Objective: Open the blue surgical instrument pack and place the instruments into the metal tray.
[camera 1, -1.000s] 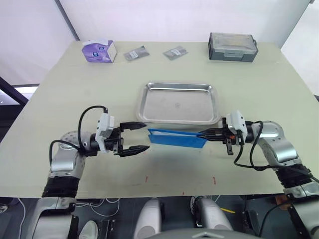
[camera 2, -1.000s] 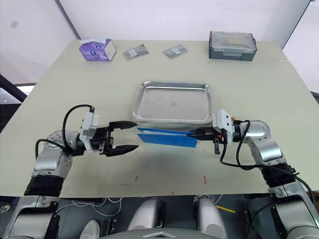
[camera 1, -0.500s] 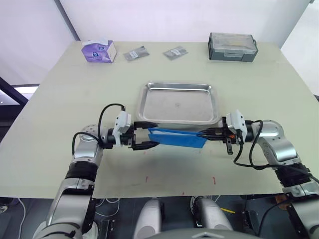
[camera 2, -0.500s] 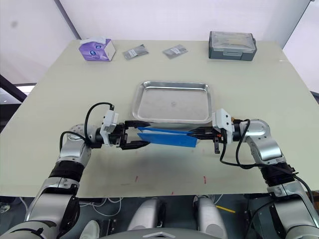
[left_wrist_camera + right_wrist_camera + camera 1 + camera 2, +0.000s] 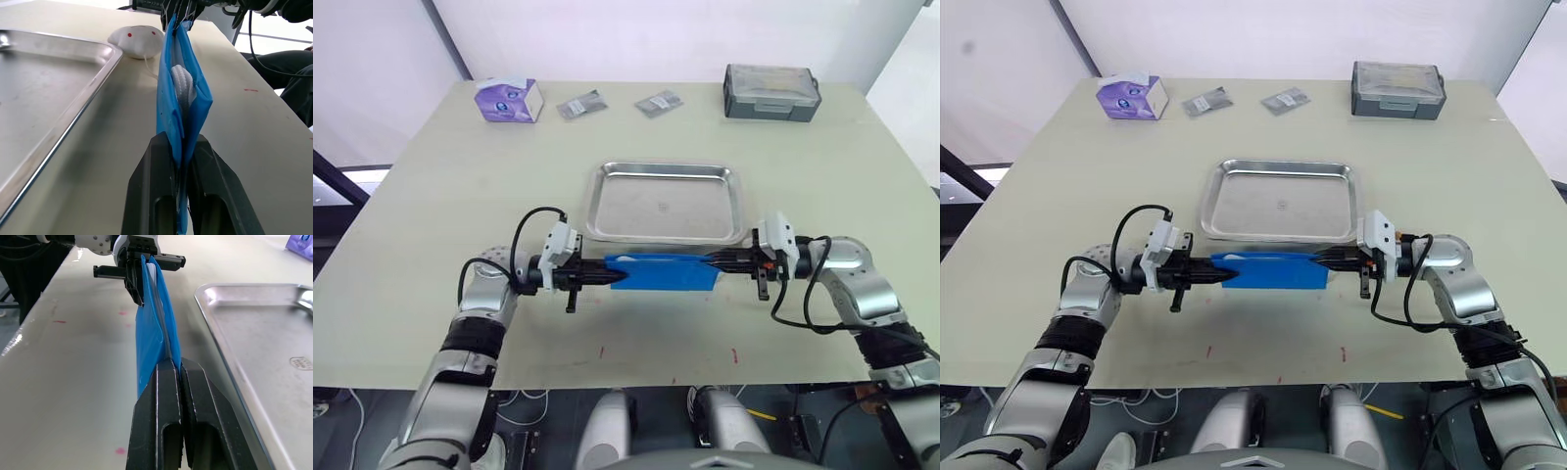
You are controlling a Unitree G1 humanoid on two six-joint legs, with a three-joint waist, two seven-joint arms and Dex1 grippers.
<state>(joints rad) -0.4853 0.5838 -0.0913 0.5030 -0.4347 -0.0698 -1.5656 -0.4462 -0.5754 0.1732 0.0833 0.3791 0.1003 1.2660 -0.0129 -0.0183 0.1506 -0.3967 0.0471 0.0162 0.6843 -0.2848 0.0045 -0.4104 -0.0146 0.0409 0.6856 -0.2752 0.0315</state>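
Just in front of the metal tray (image 5: 666,202), the blue surgical instrument pack (image 5: 666,272) is held off the worktop (image 5: 460,176) between both arms. One end is clamped in the left end effector (image 5: 612,276), the other in the right end effector (image 5: 715,261). Its pale lining (image 5: 182,83) shows between the blue layers.

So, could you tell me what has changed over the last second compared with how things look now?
The left gripper moved in toward the blue surgical instrument pack, then shut on its left end; a second ago it was open and apart from it. The right gripper stayed shut on the right end. The pack, tilted before, now hangs edge-up between both. The metal tray has not moved.
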